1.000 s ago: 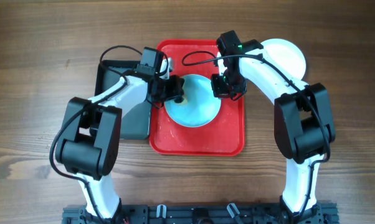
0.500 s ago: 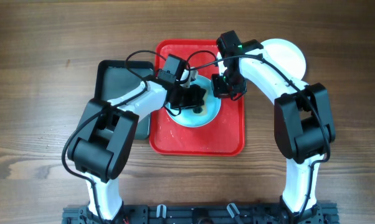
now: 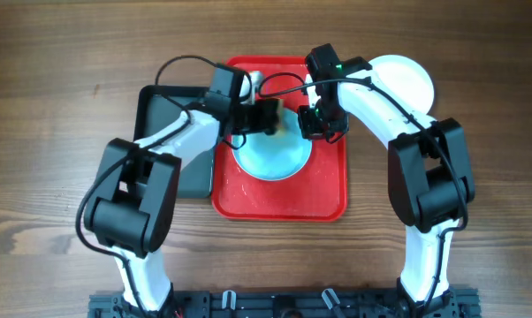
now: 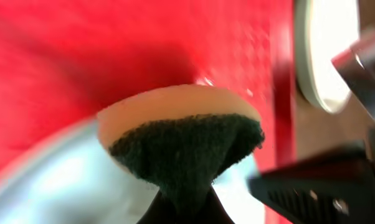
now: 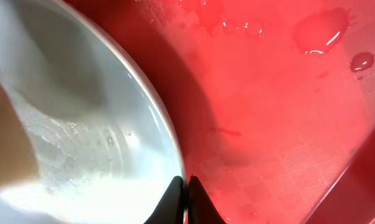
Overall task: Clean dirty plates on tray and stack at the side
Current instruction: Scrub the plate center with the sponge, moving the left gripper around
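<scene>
Overhead, shows the left gripper [image 3: 268, 119] gone from the middle of the blue plate [image 3: 275, 159] to its far rim on the red tray [image 3: 284, 199], suggesting scrubbing now finished. From the left wrist, shows it clenched on the sponge [image 4: 181, 134]. From the right wrist, shows the right gripper [image 5: 182, 188] pinching the plate's rim.

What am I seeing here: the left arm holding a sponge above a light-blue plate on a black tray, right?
Not quite: the tray is red, not black, as the overhead view shows. The left gripper does hold a sponge above the light-blue plate.
</scene>
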Robot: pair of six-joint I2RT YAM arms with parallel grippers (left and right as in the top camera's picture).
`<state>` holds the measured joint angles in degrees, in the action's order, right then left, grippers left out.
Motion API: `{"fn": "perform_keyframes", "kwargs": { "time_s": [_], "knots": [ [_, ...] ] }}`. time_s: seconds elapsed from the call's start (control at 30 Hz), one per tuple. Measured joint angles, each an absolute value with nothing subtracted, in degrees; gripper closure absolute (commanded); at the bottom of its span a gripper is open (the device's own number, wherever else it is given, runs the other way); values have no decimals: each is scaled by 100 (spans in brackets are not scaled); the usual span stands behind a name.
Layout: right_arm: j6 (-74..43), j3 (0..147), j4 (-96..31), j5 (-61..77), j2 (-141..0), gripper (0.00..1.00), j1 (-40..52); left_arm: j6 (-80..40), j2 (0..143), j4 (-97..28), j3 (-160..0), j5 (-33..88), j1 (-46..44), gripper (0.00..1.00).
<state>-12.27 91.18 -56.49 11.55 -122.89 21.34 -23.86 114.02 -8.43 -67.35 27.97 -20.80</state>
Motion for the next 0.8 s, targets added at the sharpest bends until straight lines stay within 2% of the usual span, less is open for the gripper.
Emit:
{"fn": "perform_keyframes", "kwargs": {
  "time_s": [0.3,0.5,0.8],
  "knots": [
    [-1227,9118,-5642,1155,-12289,95,2134,-2078,11389,-838,-6735,1564,-2106,96],
    [-1190,9118,-5629,1155,-12289,95,2134,-1828,11389,-445,-6735,1341,-2110,96],
    [-1166,9118,-5621,1157,-12289,95,2134,-1693,11389,-532,-6726,967,-2182,96]
  ]
}}
